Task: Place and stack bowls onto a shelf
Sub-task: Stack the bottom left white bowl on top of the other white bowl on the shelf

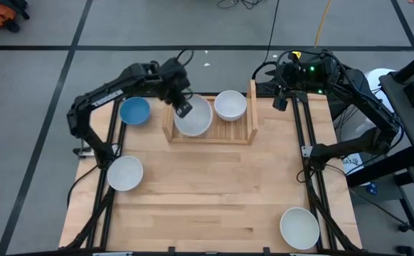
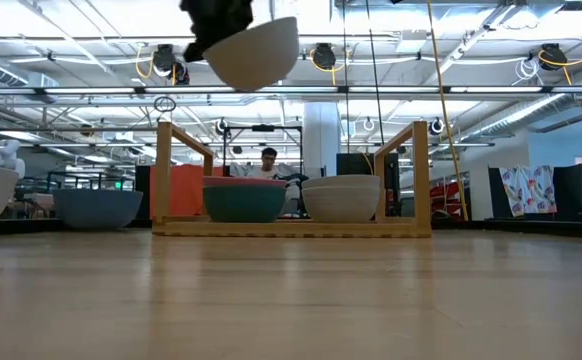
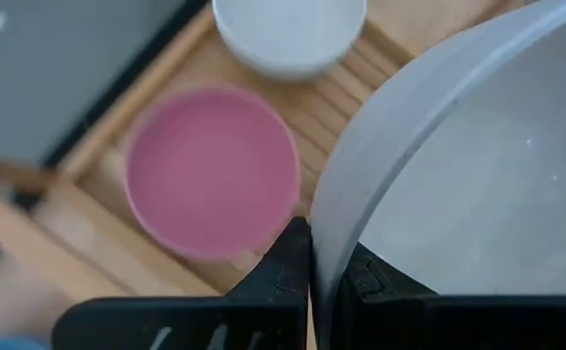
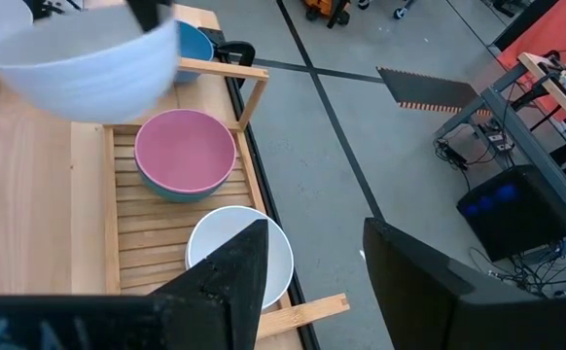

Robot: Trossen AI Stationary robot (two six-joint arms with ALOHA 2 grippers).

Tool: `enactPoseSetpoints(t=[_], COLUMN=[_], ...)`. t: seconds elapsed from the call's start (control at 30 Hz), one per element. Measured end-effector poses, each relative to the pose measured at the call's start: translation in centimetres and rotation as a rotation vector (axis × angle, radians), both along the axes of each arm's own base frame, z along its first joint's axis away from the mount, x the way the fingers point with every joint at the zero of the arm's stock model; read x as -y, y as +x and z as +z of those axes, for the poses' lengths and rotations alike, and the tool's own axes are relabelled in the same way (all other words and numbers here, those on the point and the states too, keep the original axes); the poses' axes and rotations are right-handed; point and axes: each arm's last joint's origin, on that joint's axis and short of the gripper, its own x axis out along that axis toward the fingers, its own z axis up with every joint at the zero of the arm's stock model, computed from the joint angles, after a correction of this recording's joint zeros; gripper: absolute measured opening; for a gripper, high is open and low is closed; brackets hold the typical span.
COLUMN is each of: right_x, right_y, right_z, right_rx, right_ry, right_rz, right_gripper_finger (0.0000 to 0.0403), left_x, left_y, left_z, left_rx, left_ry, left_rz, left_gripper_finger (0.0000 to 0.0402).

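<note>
Above the shelf (image 1: 210,135), the left gripper (image 1: 183,107) has its fingers pinched on the rim of a white bowl (image 1: 194,117), carried well clear of the slats and roughly over the pink bowl (image 4: 185,151), which is nested in a teal bowl (image 2: 243,205) next to another white bowl on the shelf (image 1: 230,105). Looks like the stacking step is underway, so the next move probably calls for centering over the pink one, lowering gently and letting go (tilted drops could slide off). Right gripper (image 4: 312,267) waits past the shelf's far end with fingers apart, and three more bowls sit out on the desk (image 1: 214,192).
</note>
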Motion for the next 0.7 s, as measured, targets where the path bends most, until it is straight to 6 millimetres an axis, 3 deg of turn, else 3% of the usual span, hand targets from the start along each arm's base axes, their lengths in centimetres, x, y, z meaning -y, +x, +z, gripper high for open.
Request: enactPoseSetpoints(t=[0.27, 0.47, 0.7], right_x=[-0.5, -1.4, -2.2], right_y=[-1.0, -2.8, -4.4], right_z=[0.4, 1.2, 1.6], right_rx=[0.006, 0.051, 0.073], right_ry=[-0.022, -0.044, -0.055], right_rz=[0.01, 0.009, 0.008], right_gripper_finger=[0.0165, 0.0165, 0.0165], left_x=[-4.1, -6.4, -8.2], left_y=[4.1, 6.8, 8.3], left_z=[0.8, -1.1, -2.9], left_rx=[0.059, 0.046, 0.061], left_ry=[0.07, 0.069, 0.085], left_rz=[-0.082, -0.12, -0.108], left_gripper_finger=[0.0004, 0.0004, 0.0004])
